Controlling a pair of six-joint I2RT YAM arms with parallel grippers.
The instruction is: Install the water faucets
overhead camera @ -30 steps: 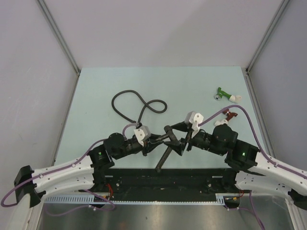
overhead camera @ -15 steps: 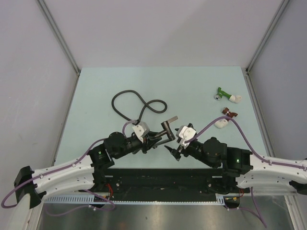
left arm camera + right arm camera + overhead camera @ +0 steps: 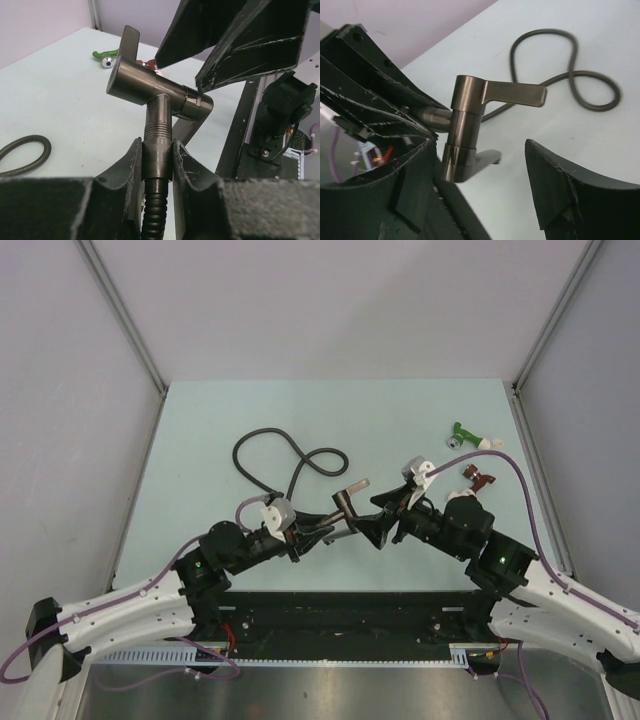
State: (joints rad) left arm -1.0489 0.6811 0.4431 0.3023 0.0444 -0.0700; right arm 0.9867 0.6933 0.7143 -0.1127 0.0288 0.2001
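My left hand (image 3: 157, 159) grips the faucet (image 3: 150, 87) by its knurled stem. My right hand (image 3: 482, 165) is spread wide, with the faucet body just beyond its fingertips.

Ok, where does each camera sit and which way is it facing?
Top external: above and behind the arms, looking down; both show, left gripper and right gripper meeting at the faucet.
Left wrist: along its own fingers, clamped on the faucet's stem.
Right wrist: between its own open fingers, at the faucet.
All share the faucet.
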